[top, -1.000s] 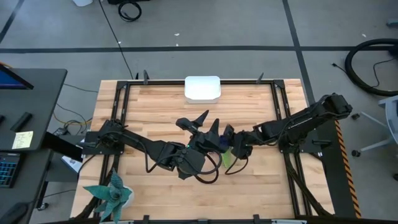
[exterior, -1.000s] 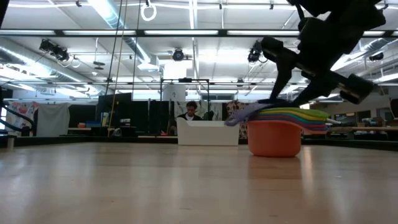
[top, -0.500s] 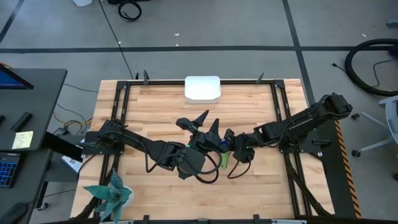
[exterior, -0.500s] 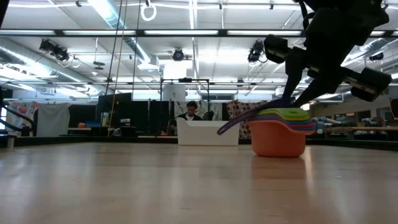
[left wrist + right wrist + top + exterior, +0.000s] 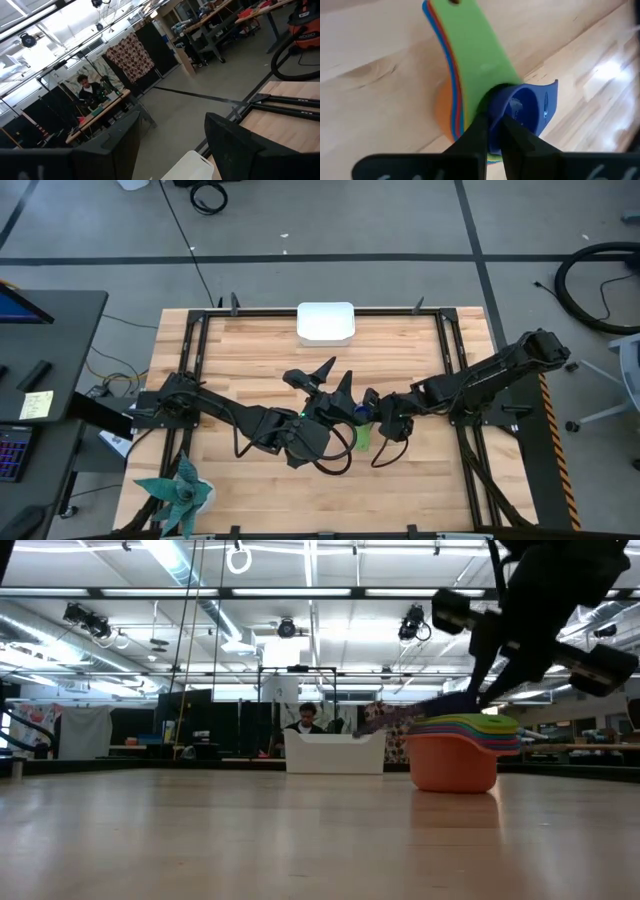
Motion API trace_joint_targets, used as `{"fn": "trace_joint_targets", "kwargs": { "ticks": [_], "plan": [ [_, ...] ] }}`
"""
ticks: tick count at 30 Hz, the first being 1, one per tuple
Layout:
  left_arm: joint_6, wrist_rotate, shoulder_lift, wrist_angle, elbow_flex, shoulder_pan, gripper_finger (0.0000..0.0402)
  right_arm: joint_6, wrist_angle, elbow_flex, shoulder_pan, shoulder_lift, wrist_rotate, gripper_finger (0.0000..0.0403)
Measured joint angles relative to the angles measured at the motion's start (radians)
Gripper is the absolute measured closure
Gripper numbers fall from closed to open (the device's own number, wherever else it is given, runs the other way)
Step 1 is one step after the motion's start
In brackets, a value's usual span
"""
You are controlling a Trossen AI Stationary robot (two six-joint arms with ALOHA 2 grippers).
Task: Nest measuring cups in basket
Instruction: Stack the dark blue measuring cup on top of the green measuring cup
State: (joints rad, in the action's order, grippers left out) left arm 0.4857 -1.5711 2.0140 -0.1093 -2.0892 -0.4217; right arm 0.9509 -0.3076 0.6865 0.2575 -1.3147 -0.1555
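I can't read any text from here — no label, brand, number or sign comes through in any view. The yellow sticky note [image 5: 35,404] on the desk left of the table carries dark marks, but they're too small for me to make out — the same goes for the red vacuum [image 5: 305,26] in the room.

A green plant [image 5: 180,490] stands at the bench's [image 5: 260,360] near left corner. A person [image 5: 306,719] sits in the room behind the bench.
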Motion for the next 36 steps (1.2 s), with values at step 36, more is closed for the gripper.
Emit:
{"fn": "trace_joint_targets", "kwargs": {
  "ticks": [36],
  "plan": [
    [-0.03, 0.0, 0.0, 0.0, 0.0, 0.0, 0.018, 0.178, -0.042, 0.004, -0.084, 0.073, 0.254, 0.0371]
  ]
}}
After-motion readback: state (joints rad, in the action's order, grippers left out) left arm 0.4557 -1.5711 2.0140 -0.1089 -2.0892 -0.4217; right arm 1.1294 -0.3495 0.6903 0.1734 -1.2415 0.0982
